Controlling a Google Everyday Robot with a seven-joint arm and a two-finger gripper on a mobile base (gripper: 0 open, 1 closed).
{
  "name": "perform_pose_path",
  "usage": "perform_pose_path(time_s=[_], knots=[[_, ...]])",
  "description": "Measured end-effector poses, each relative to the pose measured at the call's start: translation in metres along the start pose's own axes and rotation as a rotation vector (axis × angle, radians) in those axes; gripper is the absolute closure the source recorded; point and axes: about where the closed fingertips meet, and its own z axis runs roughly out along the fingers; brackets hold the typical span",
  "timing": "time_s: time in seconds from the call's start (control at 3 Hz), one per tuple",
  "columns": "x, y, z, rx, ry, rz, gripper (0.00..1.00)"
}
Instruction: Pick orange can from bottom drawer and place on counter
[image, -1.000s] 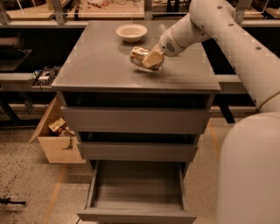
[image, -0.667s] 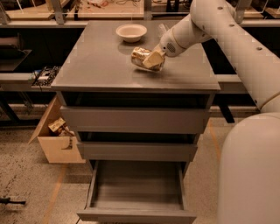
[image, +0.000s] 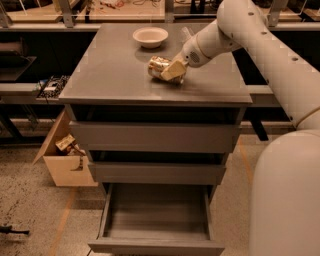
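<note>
One high front view looks down on counter (image: 110, 75), open bottom drawer (image: 155, 247); tool (image: 173, 71) over counter

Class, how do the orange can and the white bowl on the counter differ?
The orange can is shiny gold metal; the bowl is plain white. The can sits nearer the front edge, the bowl farther back. The gripper is at the can; the bowl stands alone. Both rest on the counter.

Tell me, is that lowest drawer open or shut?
Open: the bottom drawer is pulled out. The claw is up on the counter at the orange can.
</note>
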Motion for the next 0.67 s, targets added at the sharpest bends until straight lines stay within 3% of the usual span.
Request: perform_pose_path(time_s=[0.33, 0.67], knots=[[0.002, -0.006, 0.001, 0.005, -0.023, 0.015, 0.12], [0.007, -0.016, -0.007, 0.019, -0.022, 0.04, 0.0]])
